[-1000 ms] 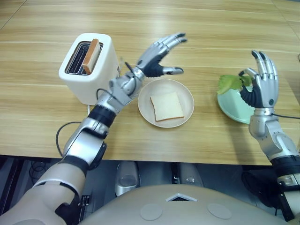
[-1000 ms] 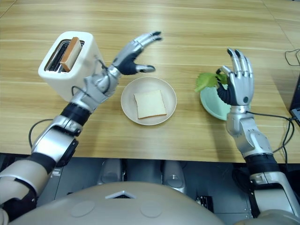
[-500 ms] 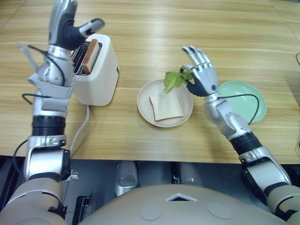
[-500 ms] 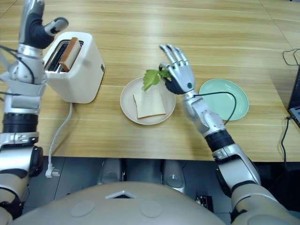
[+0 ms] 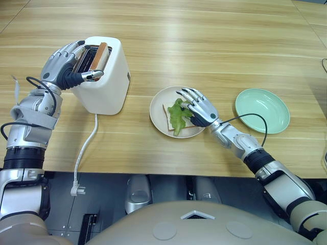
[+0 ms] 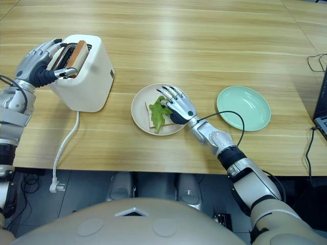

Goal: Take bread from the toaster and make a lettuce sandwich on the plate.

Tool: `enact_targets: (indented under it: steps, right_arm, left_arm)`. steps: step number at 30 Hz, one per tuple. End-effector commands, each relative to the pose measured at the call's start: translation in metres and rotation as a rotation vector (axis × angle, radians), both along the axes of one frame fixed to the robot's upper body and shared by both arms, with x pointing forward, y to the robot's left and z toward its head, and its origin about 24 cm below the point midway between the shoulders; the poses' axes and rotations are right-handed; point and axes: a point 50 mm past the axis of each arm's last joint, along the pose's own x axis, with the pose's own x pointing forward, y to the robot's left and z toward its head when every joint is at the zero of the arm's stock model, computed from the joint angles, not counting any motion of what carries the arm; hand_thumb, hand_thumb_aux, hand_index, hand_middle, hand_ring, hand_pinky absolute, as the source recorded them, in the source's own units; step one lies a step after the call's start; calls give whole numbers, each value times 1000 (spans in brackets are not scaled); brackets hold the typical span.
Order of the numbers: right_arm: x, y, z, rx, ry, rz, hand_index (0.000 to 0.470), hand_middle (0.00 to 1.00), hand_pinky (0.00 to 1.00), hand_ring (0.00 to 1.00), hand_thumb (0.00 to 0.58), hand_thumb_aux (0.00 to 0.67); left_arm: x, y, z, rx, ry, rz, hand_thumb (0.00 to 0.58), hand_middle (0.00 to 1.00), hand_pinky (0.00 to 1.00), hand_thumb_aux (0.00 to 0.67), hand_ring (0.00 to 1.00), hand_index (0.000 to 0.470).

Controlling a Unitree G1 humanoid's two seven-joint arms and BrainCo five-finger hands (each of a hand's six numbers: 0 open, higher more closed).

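Lettuce (image 5: 176,117) under right hand (image 5: 201,109), palm down, fingers (image 5: 193,97) spread.

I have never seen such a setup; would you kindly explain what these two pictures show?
This is a humanoid robot with two arms ending in fingered hands. Both pictures come from a stereo camera on its head, looking down at a wooden table, so they show one scene from slightly different spots. On the table are a white toaster with toast in it, a beige plate with a bread slice topped by lettuce, and a green dish. The left hand is at the toaster's top beside the toast; the right hand is over the plate at the lettuce. Whether either grips anything is unclear.
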Motion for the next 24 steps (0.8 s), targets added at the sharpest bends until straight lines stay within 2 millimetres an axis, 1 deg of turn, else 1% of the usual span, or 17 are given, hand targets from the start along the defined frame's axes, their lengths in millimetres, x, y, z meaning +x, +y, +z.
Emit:
enact_targets:
  steps: [1, 2, 3, 4, 5, 6, 7, 13, 17, 18, 19, 20, 21, 22, 23, 24]
  right_arm:
    - [-5, -7, -11, -52, 45, -1, 460, 0, 0, 0, 580, 670]
    - [-5, -9, -11, -52, 46, -5, 460, 0, 0, 0, 580, 670]
    - [-6, -10, -11, -48, 45, -10, 449, 0, 0, 0, 580, 654]
    - [-6, -11, -11, -43, 43, -15, 276, 0, 0, 0, 487, 402]
    - [-6, -11, -11, -35, 39, -21, 135, 0, 0, 0, 291, 197]
    - [-6, -12, -10, -25, 35, -26, 135, 0, 0, 0, 291, 197]
    - [-7, -12, -9, -17, 31, -29, 0, 0, 0, 0, 0, 0]
    - [-7, -12, -6, 30, -2, -45, 0, 0, 0, 0, 0, 0]
    - [-8, -8, -5, 51, -18, -34, 0, 0, 0, 0, 0, 0]
    - [-8, -7, -4, 54, -20, -33, 0, 0, 0, 0, 0, 0]
    - [-8, -7, -4, 56, -21, -33, 0, 0, 0, 0, 0, 0]
    - [-8, -7, -4, 58, -23, -33, 0, 0, 0, 0, 0, 0]
    - [-8, -7, -4, 60, -24, -34, 0, 0, 0, 0, 0, 0]
    - [-9, -7, -4, 63, -25, -35, 0, 0, 0, 0, 0, 0]
    - [-9, -7, -4, 64, -25, -35, 0, 0, 0, 0, 0, 0]
    - [-9, -8, -4, 65, -26, -36, 0, 0, 0, 0, 0, 0]
  left_arm:
    - [1, 2, -8, 45, 67, 21, 0, 0, 0, 0, 0, 0]
    - [2, 2, -9, 50, 77, 21, 0, 0, 0, 0, 0, 0]
    - [2, 2, -11, 56, 88, 20, 0, 0, 0, 0, 0, 0]
    - [2, 1, -12, 58, 96, 16, 0, 0, 0, 0, 0, 0]
    - [2, 0, -13, 60, 102, 12, 0, 0, 0, 0, 0, 0]
    - [2, 0, -13, 61, 105, 11, 0, 0, 0, 0, 0, 0]
    - [3, 0, -14, 61, 107, 11, 0, 0, 0, 0, 0, 0]
    - [2, 3, -14, 46, 109, 33, 0, 0, 0, 0, 0, 0]
    - [3, 2, -17, 42, 122, 34, 0, 0, 0, 0, 0, 0]
    - [4, 2, -17, 41, 123, 34, 234, 0, 0, 152, 0, 105]
    - [4, 1, -17, 35, 121, 34, 456, 0, 0, 360, 0, 247]
    - [4, 1, -16, 29, 115, 35, 511, 0, 0, 439, 0, 301]
    - [5, 1, -15, 21, 106, 36, 511, 0, 0, 439, 0, 301]
    - [5, 1, -14, 13, 97, 36, 576, 0, 0, 612, 0, 420]
    - [6, 0, -12, 8, 90, 35, 576, 0, 0, 612, 0, 420]
    - [6, 0, -12, 2, 84, 31, 580, 0, 0, 670, 0, 460]
